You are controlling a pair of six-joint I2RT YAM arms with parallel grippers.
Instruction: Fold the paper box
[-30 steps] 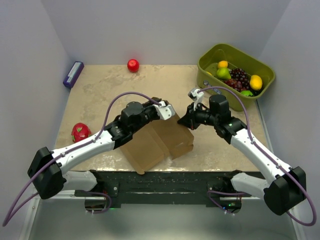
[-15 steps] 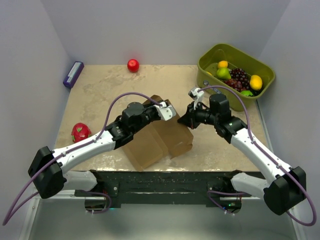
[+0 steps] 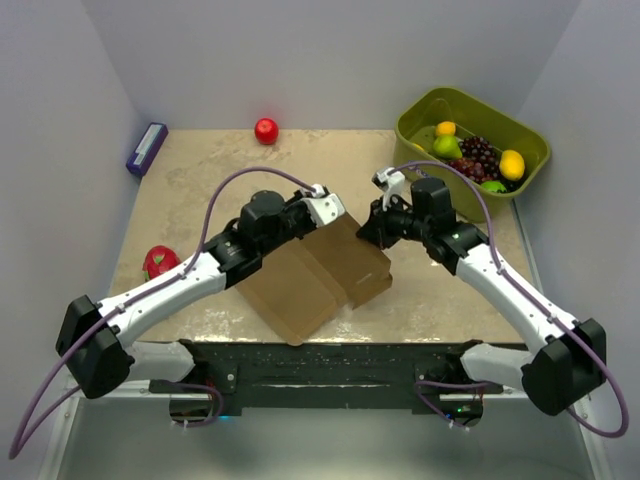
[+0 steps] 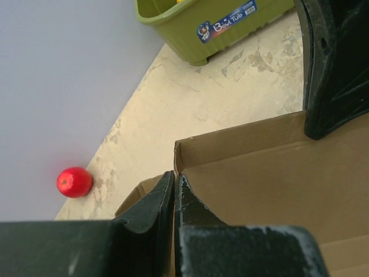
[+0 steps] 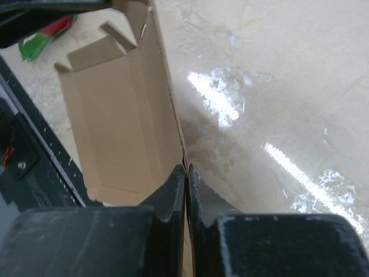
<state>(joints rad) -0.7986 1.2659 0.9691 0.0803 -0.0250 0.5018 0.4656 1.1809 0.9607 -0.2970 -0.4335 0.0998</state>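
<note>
Arms angle inward, left gripper (image 4: 174, 180) and right gripper (image 5: 185, 171) pinching paper box (image 3: 318, 272) edges.

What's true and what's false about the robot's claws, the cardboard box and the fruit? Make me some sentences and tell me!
1. Both claws are pinching the paper box. True: the left claw and the right claw are each shut on one of its edges.
2. The red fruit is inside the green bin. False: it lies on the table by the far wall, apart from the bin.
3. The green bin holds purple grapes. True.
4. The paper box is closed up. False: it is open, and the right wrist view shows its inside.
5. The dragon fruit lies on the robot's right side. False: it lies on the left side of the table.
</note>
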